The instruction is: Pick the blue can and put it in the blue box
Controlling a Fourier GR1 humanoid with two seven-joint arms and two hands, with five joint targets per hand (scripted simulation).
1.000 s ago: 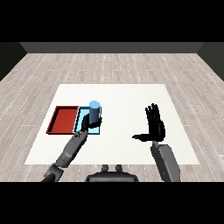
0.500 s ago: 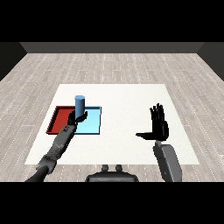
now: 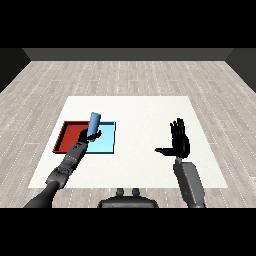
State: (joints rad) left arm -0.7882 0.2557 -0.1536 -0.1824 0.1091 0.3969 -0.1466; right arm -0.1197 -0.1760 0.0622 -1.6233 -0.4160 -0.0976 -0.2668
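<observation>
The blue can [image 3: 94, 121] stands slightly tilted in the head view, over the seam between the two trays. My left hand [image 3: 91, 136] is curled round its lower part, with the forearm reaching in from the lower left. The light blue tray [image 3: 107, 142] lies just right of the hand. My right hand [image 3: 179, 142] hovers over the table's right side, fingers straight and thumb spread, holding nothing.
The red tray [image 3: 68, 137] lies directly left of the light blue tray, touching it. The white table [image 3: 135, 110] extends behind and to the right of the trays. A wood-plank floor surrounds the table.
My left hand has carried the can leftward and farther out over the trays. The right hand has barely moved.
</observation>
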